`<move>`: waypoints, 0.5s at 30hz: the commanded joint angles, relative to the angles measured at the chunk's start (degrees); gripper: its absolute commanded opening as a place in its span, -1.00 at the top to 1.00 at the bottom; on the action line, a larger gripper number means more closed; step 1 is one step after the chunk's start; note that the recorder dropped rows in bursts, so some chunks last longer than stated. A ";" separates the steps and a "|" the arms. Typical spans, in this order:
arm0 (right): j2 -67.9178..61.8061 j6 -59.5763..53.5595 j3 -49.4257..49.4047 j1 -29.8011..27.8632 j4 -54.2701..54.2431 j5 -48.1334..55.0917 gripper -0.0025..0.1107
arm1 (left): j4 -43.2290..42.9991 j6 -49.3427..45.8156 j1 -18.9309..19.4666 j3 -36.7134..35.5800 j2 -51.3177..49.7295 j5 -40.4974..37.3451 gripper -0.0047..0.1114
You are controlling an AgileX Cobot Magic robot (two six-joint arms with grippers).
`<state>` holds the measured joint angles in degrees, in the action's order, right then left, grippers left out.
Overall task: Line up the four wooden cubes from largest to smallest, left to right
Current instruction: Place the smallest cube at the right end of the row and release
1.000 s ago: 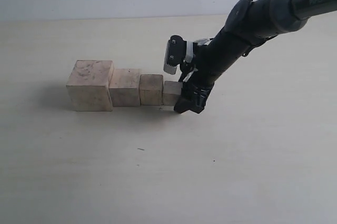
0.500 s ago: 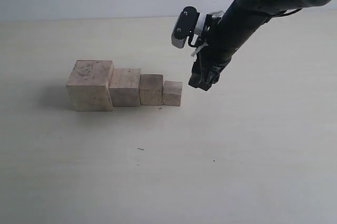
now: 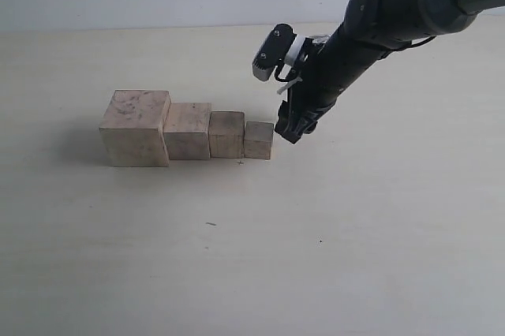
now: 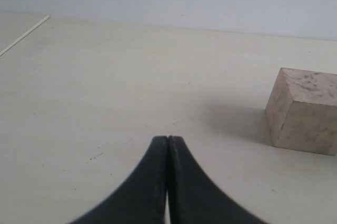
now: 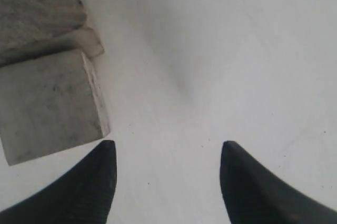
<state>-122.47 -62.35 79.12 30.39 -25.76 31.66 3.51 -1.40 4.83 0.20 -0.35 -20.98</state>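
Exterior view: four pale, mottled cubes (image 3: pixel 188 132), graded sizes.

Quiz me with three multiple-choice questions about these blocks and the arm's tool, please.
1. Where in the row is the smallest cube? A) left end B) right end C) middle
2. How many cubes are there? A) three B) four C) five
3. The right tool is: A) open, empty B) shut on a cube C) shut, empty
Answers: 1 B, it ends the row on the right. 2 B, four stand side by side. 3 A, its fingers stand apart, nothing between.
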 commanded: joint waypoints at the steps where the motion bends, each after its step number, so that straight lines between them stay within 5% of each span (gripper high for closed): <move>1: -1.37 -0.20 -0.08 0.16 -2.37 -0.56 -0.02 | -0.13 -0.03 -0.32 -0.20 0.35 0.77 0.92; 15: -1.61 -0.10 -0.08 0.27 -2.73 -2.97 -0.02 | -0.13 -0.03 -0.32 -0.20 0.35 0.77 0.92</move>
<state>-124.20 -62.35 79.12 30.47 -27.76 29.25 3.51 -1.40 4.83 0.20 -0.35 -20.98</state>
